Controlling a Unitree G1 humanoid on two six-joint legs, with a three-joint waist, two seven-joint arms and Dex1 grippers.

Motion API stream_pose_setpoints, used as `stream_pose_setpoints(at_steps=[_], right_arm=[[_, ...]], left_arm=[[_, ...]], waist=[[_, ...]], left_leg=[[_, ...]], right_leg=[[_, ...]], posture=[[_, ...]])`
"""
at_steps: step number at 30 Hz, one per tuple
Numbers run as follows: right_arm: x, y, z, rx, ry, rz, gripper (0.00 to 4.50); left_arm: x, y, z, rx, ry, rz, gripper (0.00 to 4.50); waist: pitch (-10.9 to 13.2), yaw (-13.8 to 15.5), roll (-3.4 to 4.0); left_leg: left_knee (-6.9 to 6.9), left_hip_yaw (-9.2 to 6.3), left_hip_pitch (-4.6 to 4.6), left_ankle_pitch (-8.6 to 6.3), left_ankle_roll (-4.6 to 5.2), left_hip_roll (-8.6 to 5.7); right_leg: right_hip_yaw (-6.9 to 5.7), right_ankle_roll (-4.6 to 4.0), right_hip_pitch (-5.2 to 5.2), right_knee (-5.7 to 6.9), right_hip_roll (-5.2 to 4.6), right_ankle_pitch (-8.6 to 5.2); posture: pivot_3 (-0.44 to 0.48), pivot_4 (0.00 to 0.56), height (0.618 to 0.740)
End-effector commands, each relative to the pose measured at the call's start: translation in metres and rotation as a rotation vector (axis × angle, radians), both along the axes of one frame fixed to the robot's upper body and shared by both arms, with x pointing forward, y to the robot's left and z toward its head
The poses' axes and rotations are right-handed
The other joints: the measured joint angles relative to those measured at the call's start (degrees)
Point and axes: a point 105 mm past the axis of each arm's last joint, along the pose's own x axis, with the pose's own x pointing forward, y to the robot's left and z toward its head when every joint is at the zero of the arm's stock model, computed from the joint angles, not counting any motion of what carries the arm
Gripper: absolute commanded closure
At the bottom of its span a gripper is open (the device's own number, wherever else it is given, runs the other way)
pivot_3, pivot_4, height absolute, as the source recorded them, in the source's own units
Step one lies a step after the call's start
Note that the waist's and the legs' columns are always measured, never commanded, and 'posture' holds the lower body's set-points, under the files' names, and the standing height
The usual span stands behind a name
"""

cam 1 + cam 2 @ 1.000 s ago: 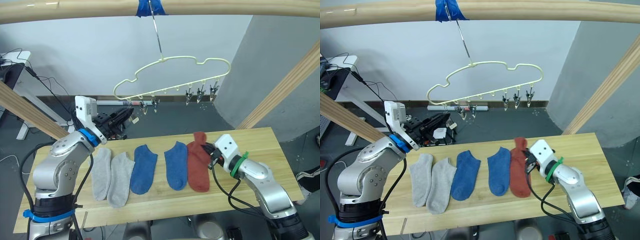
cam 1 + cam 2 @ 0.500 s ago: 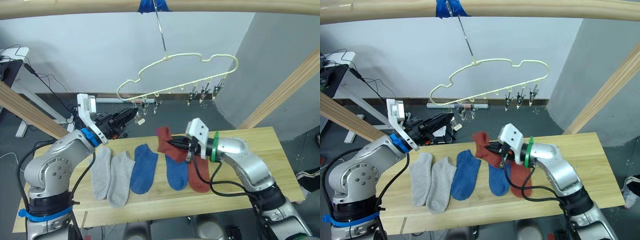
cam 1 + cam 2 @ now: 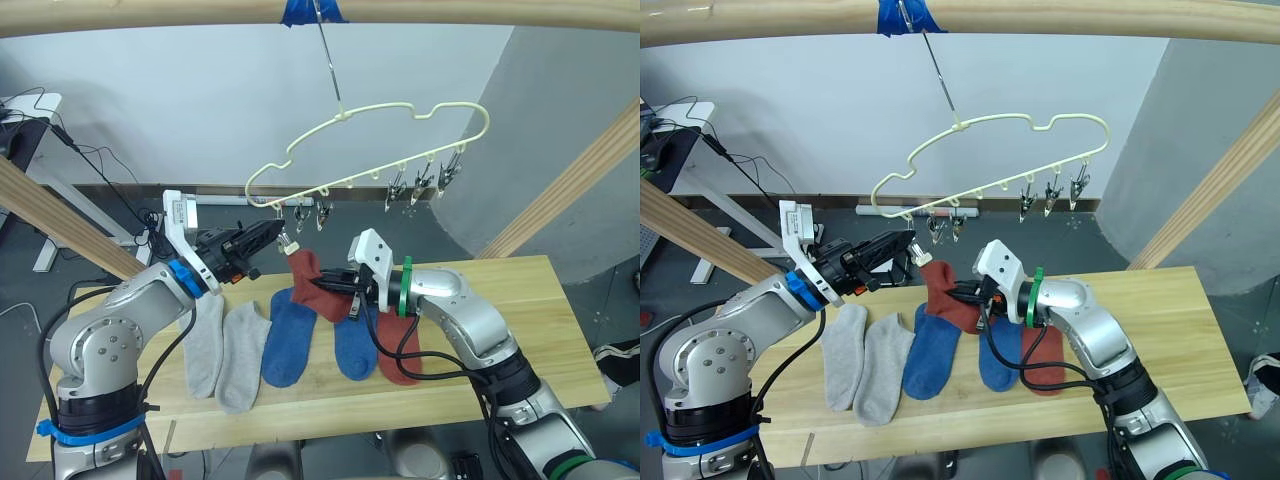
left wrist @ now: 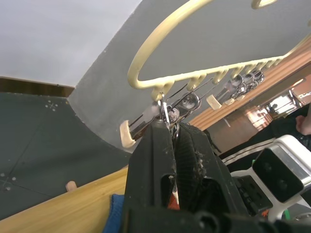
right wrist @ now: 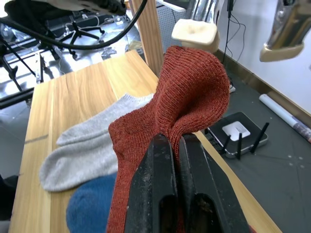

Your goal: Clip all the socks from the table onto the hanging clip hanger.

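Note:
The pale-yellow clip hanger (image 3: 372, 112) hangs tilted from the pole, its left end lowest. My left gripper (image 3: 268, 236) is shut on the leftmost clip (image 4: 163, 109). My right gripper (image 3: 322, 284) is shut on a rust-red sock (image 3: 304, 274), lifted off the table (image 3: 520, 310) just right of that clip; its folded top shows in the right wrist view (image 5: 190, 87). Flat on the planks lie two grey socks (image 3: 205, 338) (image 3: 243, 346), two blue socks (image 3: 290, 336) (image 3: 354, 348) and another rust-red sock (image 3: 400, 352). The right-hand clips (image 3: 430, 182) hang bare.
A thick wooden pole (image 3: 480, 12) with blue tape (image 3: 312, 10) runs across the top. Slanted wooden beams stand at the left (image 3: 50, 218) and at the right (image 3: 560, 180). Cables and gear lie on the floor behind the table.
My right gripper lifted the rust-red sock off the table's right side and carried it left and up, close to the leftmost clip. The left gripper stays by that clip; the hanger tilted more.

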Motion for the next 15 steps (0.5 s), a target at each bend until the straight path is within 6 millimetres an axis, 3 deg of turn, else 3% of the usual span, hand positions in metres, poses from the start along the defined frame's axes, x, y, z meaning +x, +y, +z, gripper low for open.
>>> stream_pose_setpoints(at_steps=[1, 15], right_arm=[[-0.001, 0.005, 0.011, 0.041, -0.01, 0.034, 4.5], [-0.003, 0.014, 0.022, 0.104, -0.006, 0.062, 4.5]], left_arm=[[-0.007, -0.003, 0.012, 0.006, -0.053, -0.026, 4.49], [-0.009, -0.002, 0.008, 0.015, -0.043, -0.027, 4.49]], waist=[[0.0, -0.01, 0.0], [0.0, -0.01, 0.0]], left_leg=[[0.02, 0.01, -0.01, 0.0, 0.0, 0.0], [0.12, 0.0, -0.01, 0.0, 0.0, 0.0]], right_leg=[[0.01, 0.0, 0.0, 0.0, 0.0, 0.0], [0.01, -0.01, 0.0, 0.07, 0.0, 0.01]], posture=[[-0.198, 0.293, 0.74], [-0.189, 0.29, 0.74]])
